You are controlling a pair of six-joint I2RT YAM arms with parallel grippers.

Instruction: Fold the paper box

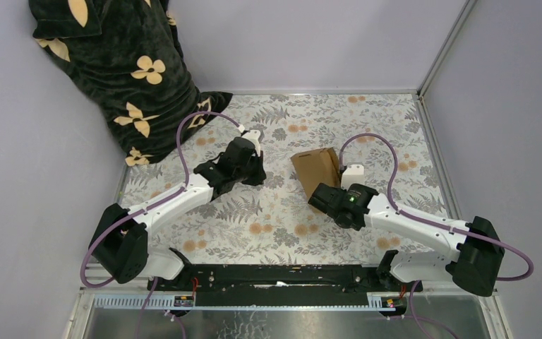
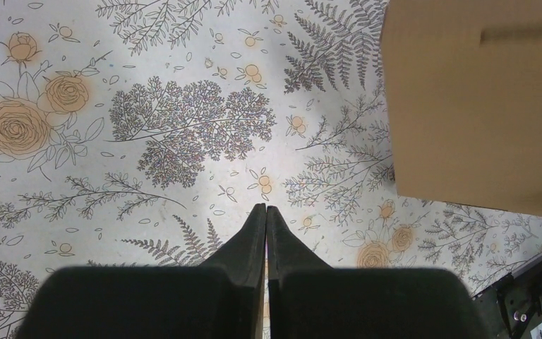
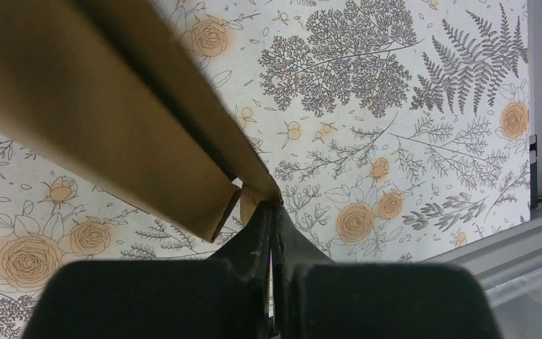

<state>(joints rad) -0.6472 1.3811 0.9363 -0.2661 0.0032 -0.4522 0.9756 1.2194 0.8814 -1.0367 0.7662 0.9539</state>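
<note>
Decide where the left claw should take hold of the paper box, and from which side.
Likely the paper box by its left edge, from the left: it faces the empty, shut left claw; the right claw pinches a near-side flap.

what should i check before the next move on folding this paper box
1. Right pincer grips the paper box: ok, shut on a cardboard edge, by the tips only.
2. Left pincer free: ok, shut, holding nothing, apart from the box.
3. Left pincer ready to take hold: not ok, its jaws are closed.
4. Box resting on the table: cannot tell, it stands tilted.
5. Flowered cloth clear of the box: ok, off in the far left corner.
</note>
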